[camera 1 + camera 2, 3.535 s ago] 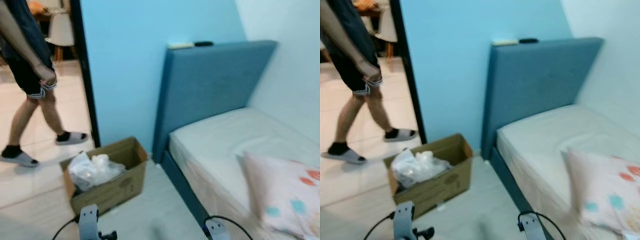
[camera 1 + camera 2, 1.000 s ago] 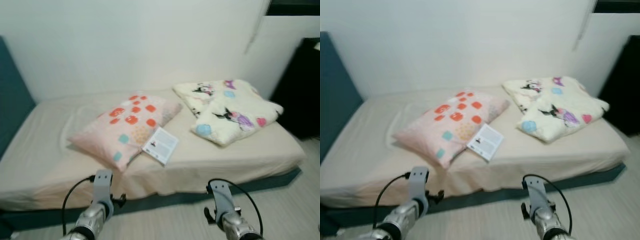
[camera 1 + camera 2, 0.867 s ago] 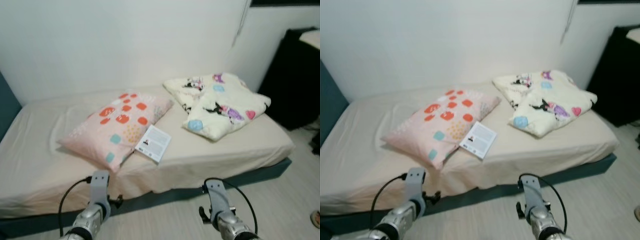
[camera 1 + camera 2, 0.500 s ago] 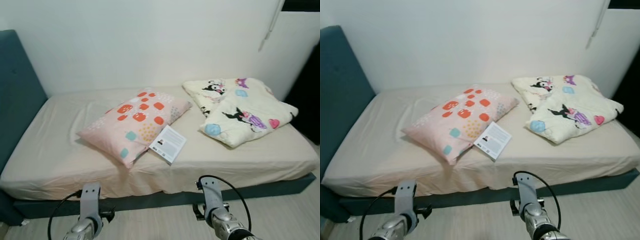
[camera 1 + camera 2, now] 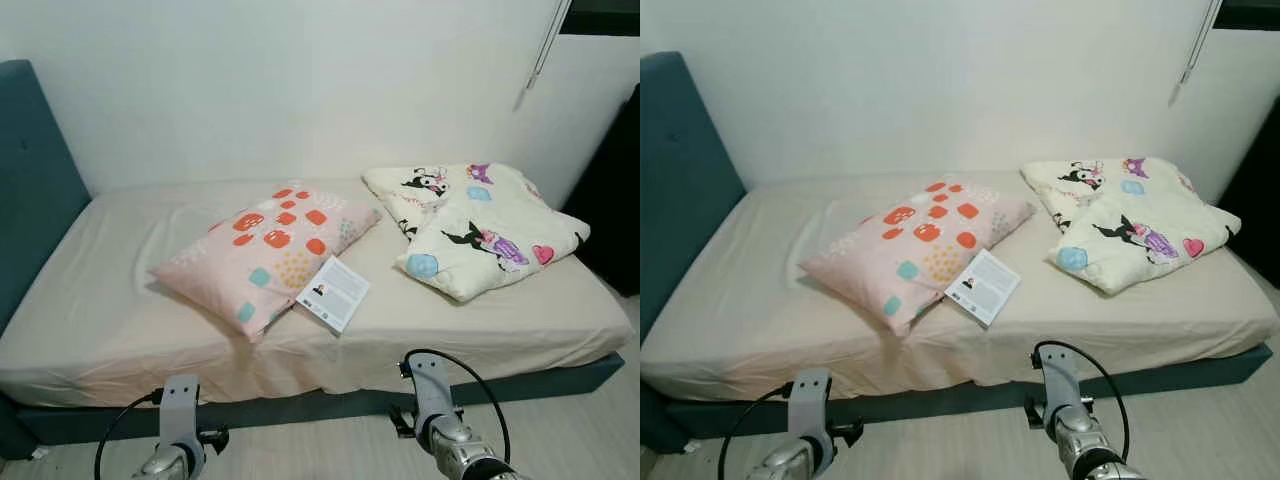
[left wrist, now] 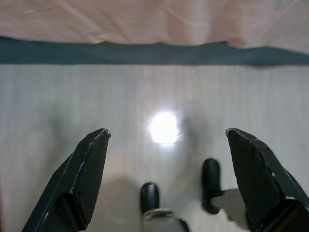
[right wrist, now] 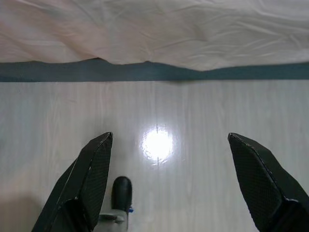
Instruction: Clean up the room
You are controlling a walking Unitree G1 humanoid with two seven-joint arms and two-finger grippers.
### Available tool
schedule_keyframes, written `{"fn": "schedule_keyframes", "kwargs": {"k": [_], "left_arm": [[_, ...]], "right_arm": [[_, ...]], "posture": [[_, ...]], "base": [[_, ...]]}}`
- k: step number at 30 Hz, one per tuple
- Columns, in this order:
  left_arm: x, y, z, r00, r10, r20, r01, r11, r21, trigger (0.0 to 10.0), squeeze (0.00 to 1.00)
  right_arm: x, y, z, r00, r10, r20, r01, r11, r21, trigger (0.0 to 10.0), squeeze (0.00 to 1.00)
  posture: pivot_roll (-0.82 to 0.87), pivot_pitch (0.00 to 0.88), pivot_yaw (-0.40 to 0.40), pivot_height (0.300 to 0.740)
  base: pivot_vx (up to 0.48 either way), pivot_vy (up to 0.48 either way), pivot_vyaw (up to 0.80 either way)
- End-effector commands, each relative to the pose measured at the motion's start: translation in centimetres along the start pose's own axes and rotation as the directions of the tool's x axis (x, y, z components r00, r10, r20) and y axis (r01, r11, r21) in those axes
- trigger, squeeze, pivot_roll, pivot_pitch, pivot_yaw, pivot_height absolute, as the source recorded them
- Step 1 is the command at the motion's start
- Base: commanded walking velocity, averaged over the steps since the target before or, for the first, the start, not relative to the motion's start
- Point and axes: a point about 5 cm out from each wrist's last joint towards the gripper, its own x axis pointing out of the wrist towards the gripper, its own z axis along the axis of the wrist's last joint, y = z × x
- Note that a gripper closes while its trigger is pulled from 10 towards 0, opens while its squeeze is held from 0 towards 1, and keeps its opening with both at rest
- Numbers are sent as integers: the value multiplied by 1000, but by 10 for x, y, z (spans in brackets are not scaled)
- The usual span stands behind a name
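The booklet [image 5: 333,292] on the bed [image 5: 90,300] — thin, limp — is best pinched at its free edge; both end effectors [image 6: 164,145] [image 7: 166,145] are spread, empty.

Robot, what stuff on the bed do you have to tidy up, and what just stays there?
To tidy, I'd guess:
- booklet, lying against the pillow
- pink pillow, askew mid-bed
- cartoon blanket, bunched at the far end

Just there:
- bed sheet
- blue headboard
- hanging cord
- floor

Left gripper and right gripper open, empty.
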Motion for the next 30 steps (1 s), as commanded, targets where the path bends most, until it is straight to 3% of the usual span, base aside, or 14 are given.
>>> {"fn": "schedule_keyframes", "kwargs": {"k": [1, 10, 22, 30], "left_arm": [[-2, 4, -6, 1000, 10, -20, -11, 1000, -7, 10000, 0], [-5, 7, -19, 998, 16, -55, -16, 1000, -1, 10000, 0], [-6, 8, -24, 998, 13, -66, -14, 1000, -5, 10000, 0], [-6, 5, -26, 998, -6, -69, 5, 1000, -3, 10000, 0]], "right_arm": [[0, 6, -1, 1000, 26, 7, -26, 1000, -14, 10000, 0], [-2, 17, -16, 997, 76, -33, -77, 996, -36, 10000, 0], [-2, 15, -16, 998, 51, -40, -53, 998, -40, 10000, 0], [0, 7, 4, 999, -2, 37, 0, 998, 68, 10000, 0]], "posture": [[56, 0, -43, 740], [61, 0, -46, 740], [63, 0, -44, 740], [62, 0, -43, 740]], "base": [[334, 0, 475], [363, 0, 773], [388, 0, 0], [391, 0, 0]]}}
